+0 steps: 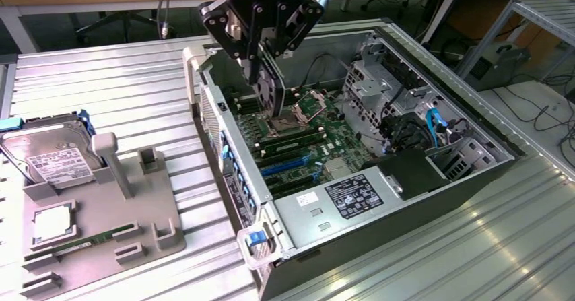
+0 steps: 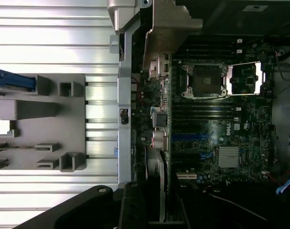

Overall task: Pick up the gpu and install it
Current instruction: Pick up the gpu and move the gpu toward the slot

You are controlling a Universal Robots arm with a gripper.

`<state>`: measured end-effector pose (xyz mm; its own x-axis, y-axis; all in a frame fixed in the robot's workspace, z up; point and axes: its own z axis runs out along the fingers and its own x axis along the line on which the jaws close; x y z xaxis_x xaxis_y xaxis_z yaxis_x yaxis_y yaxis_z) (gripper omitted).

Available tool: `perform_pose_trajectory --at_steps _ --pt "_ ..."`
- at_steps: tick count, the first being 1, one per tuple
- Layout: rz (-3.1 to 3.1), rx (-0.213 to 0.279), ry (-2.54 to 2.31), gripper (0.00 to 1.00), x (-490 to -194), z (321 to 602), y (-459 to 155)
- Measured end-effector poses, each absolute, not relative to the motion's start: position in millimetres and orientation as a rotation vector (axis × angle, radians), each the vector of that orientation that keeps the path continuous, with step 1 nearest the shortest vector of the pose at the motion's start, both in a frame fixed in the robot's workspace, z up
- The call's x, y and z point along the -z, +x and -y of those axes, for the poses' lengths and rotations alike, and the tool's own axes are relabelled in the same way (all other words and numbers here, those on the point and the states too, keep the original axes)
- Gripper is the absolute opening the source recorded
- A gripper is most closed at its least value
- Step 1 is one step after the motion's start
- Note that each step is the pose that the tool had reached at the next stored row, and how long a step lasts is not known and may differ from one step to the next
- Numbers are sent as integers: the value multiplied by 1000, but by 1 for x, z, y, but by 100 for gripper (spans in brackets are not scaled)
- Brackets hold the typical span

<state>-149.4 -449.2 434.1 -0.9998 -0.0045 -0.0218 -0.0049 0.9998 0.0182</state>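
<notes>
And here's the claw [image 1: 263,80], above the open computer case [image 1: 467,122], its 2 fingers closed most of the way onto the graphics card [image 1: 275,110]. The gap between them is narrow, no wider than the card they pinch.

The card is carried on edge, and that looks deliberate: held that way, its long bottom edge faces the motherboard [image 1: 328,143], and its metal end points along the case's back wall, to the far side. The wrist view shows it as a thin sliver running alongside that wall, above the board. It does not touch a slot yet.

The case lies on its side with the open face up, which I'd judge is what lets the arm reach in from above. The processor socket [image 1: 308,104] sits below and to one side of the card.

Over on the exterior view's left, well apart from the action, the grey parts holder [image 1: 148,237] keeps a hard drive [image 1: 50,156] propped up and a memory stick [image 1: 79,243] lying in 1 groove.
</notes>
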Motion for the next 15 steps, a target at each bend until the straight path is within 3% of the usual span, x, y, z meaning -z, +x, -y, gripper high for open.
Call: perform_pose_trajectory --at_steps 15 --pt "-3114 -28 -13 28 -433 449 -139"
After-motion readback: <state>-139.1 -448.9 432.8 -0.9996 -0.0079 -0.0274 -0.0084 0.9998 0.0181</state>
